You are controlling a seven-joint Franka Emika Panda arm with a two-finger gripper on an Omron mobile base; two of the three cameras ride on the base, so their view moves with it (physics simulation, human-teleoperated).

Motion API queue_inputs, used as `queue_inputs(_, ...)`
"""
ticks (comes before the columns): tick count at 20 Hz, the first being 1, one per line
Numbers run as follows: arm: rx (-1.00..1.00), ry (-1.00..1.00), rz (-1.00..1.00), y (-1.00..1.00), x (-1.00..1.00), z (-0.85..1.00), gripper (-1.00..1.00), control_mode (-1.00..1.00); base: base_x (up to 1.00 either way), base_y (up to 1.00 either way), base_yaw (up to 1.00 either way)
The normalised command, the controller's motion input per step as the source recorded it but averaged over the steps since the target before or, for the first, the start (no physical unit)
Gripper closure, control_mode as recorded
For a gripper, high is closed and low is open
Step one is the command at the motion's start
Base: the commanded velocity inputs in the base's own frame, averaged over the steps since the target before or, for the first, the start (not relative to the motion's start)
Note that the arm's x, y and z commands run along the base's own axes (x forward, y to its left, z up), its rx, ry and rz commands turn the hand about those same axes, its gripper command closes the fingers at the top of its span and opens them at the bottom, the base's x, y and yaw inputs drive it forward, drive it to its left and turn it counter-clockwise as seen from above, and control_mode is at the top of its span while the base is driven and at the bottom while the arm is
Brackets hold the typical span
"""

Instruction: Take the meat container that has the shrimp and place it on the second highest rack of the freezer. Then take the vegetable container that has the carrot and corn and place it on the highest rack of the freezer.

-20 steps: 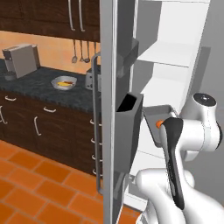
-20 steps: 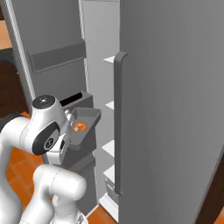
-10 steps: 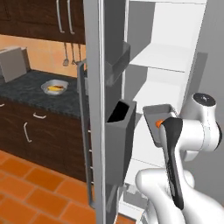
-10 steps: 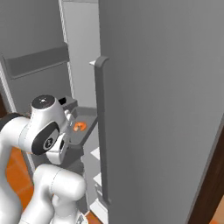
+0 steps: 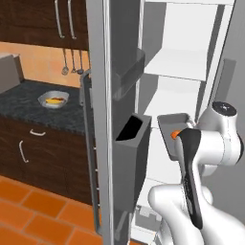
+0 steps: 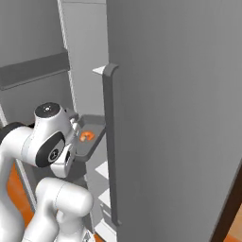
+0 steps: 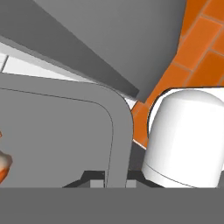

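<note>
Kitchen floor (image 5: 33,210) of orange tiles runs along the left of the left base view, below dark wood cabinets (image 5: 33,148) with pale handles and a speckled black counter (image 5: 28,103). Above the counter the wall is pale orange, more dark cabinets hang overhead, and a few utensils (image 5: 72,67) hang on the wall.

Largest of all is the freezer (image 6: 179,118), a tall light-grey unit standing open. In the right base view the neighbouring compartment's closed door, with a long vertical handle (image 6: 111,146), takes up most of the right side. In the left base view the open door (image 5: 112,119) stands edge-on in the middle, with a dark bin (image 5: 131,158) hooked on its inner face, and the white interior lies to its right. The highest rack (image 5: 174,62) is a flat white shelf near the top of that compartment; further white shelves show lower down.

The meat container (image 6: 90,137), a small grey tray, is held up in front of the open compartment, level with the middle shelves and well below the highest rack. The gripper (image 7: 116,177) is clamped narrow on the tray's rim at the near corner, as the hand view shows. The shrimp (image 6: 86,136), a tiny orange-red curl, lies inside the tray.

On the counter, well away to the left, sits a rounded pale dish (image 5: 53,99) with orange and yellow food in it.
</note>
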Motion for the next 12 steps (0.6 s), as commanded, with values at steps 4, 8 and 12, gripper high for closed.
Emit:
queue_inputs(4,0.00,0.00,0.00,0.00,0.00,0.00,1.00,1.00,0.29,0.50,-0.20)
queue_inputs(8,0.00,0.00,0.00,0.00,0.00,0.00,1.00,1.00,0.06,0.04,-0.13)
queue_inputs(12,0.00,0.00,-0.10,0.08,0.27,0.00,1.00,-1.00,0.10,0.06,-0.09)
